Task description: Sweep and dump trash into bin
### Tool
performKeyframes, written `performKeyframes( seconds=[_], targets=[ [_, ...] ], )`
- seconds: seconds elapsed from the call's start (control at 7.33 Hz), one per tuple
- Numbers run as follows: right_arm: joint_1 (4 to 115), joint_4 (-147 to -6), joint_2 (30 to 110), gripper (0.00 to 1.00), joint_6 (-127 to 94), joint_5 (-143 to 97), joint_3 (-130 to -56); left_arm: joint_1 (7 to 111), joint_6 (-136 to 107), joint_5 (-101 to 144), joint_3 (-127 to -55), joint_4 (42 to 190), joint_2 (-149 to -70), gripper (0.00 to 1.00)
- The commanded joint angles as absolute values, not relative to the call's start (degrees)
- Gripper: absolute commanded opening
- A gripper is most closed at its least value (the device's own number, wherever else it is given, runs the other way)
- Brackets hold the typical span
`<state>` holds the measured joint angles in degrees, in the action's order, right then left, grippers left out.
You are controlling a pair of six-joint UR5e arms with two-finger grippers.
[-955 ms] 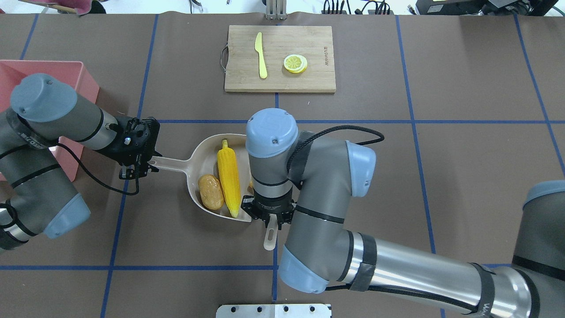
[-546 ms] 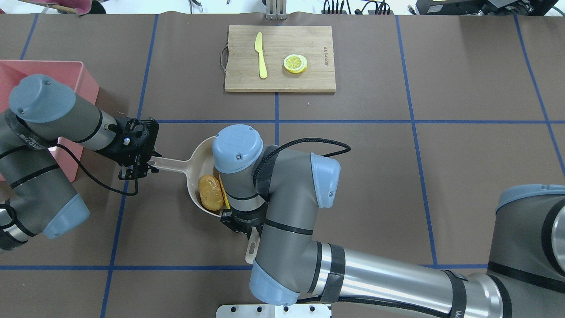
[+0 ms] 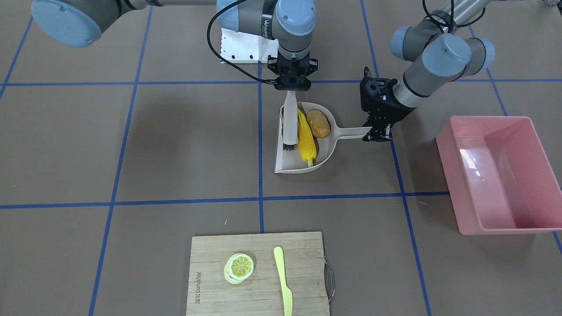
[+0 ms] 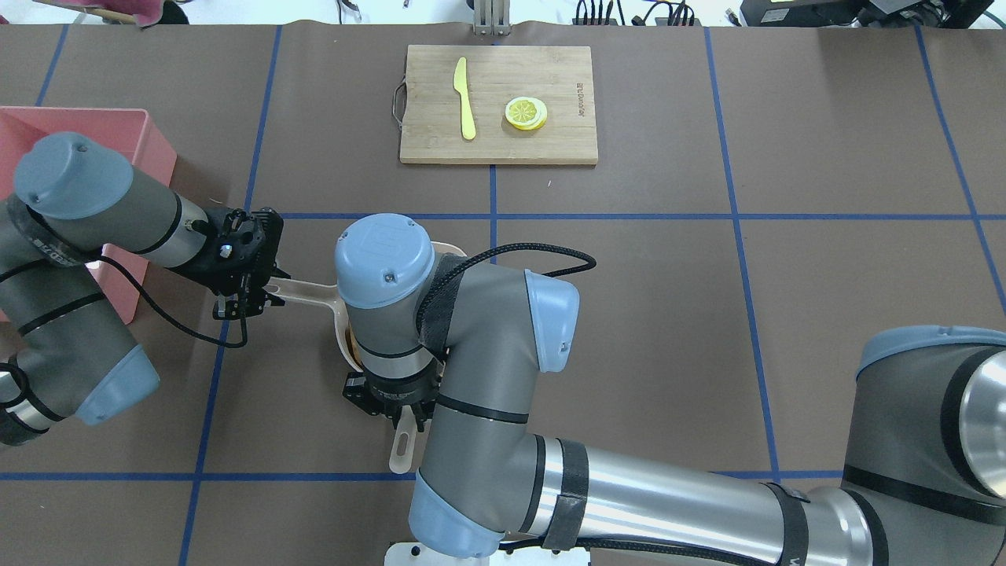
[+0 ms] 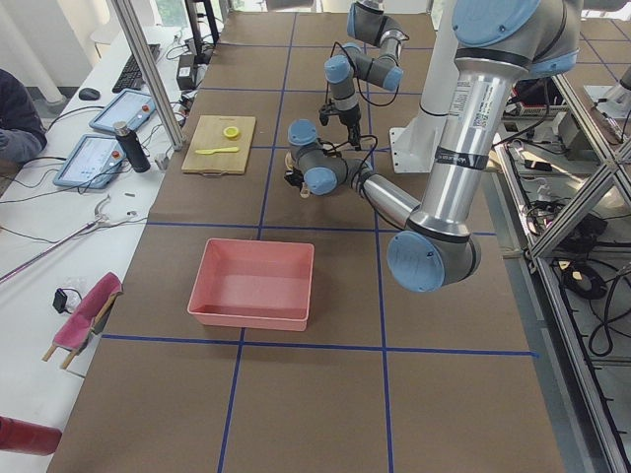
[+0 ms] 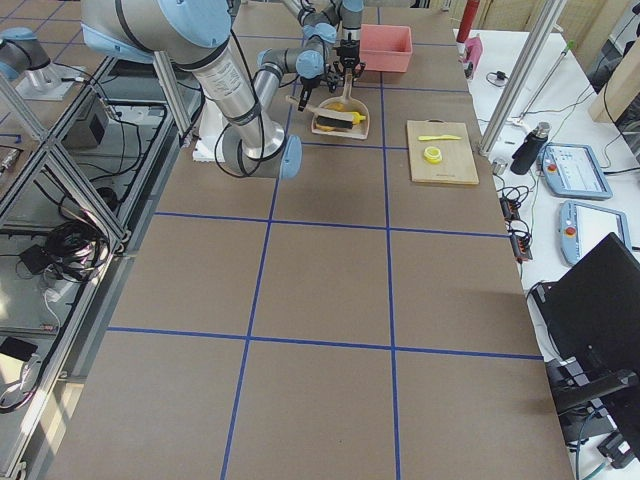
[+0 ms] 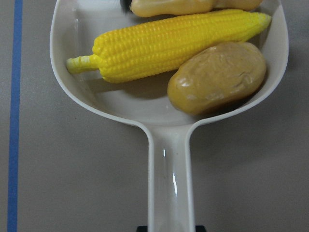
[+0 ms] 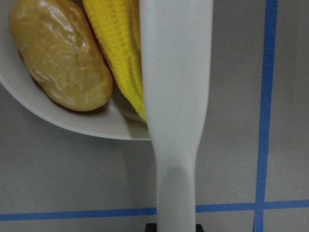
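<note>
At the dustpan's handle tip: left gripper [image 3: 376, 131], jaws pinching the handle of the dustpan [image 3: 290, 166]. The pan looks flat on the worktop. Over the pan: right gripper [image 3: 291, 87], jaws clamped on the handle of the brush [image 3: 289, 118]. Brush is slanted, dark bristle end low inside the pan near its open edge, handle tail poking out toward the robot base.

Load: corn cob [image 3: 306, 140] lies crosswise in the pan, just beside the brush. Potato [image 3: 318, 123] touches it on the handle side. Ginger root [image 7: 174, 6] is only a sliver at the top of the left wrist view, beyond the corn. It looks to be in the pan, can't fully confirm.

Progress, my read: sweep basically done, no trash loose on the worktop. Dump not started: bin [image 3: 491, 175] is empty and well apart from the pan, on the left arm's side. Remaining: clear the brush, lift the pan level, carry, tip.

Pose: left arm comes in low from the bin side, wrist angled down onto the handle tip. Right arm reaches across the centre line, wrist pointing down at a slight tilt. From overhead it hides most of the pan.
</note>
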<state>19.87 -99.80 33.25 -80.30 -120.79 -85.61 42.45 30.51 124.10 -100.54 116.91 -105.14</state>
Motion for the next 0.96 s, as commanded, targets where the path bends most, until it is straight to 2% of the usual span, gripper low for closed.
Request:
performKeyframes(
  seconds=[0.0, 0.55, 0.82],
  targets=[
    [19.8, -97.8, 32.9, 0.0, -80.4, -120.5, -85.7, 42.5, 29.2, 124.1, -100.4, 118.8, -105.1, 0.0],
    [22.8, -99.2, 33.4, 0.0, -80.5, -121.6, -88.1, 42.5, 26.7, 124.5, -98.6, 126.0, -103.9, 0.0],
    [25.6, -107.8, 38.9, 0.0, -79.5, -122.3, -99.9, 42.5, 26.2, 124.5, -98.6, 127.4, -103.4, 0.0]
  ],
)
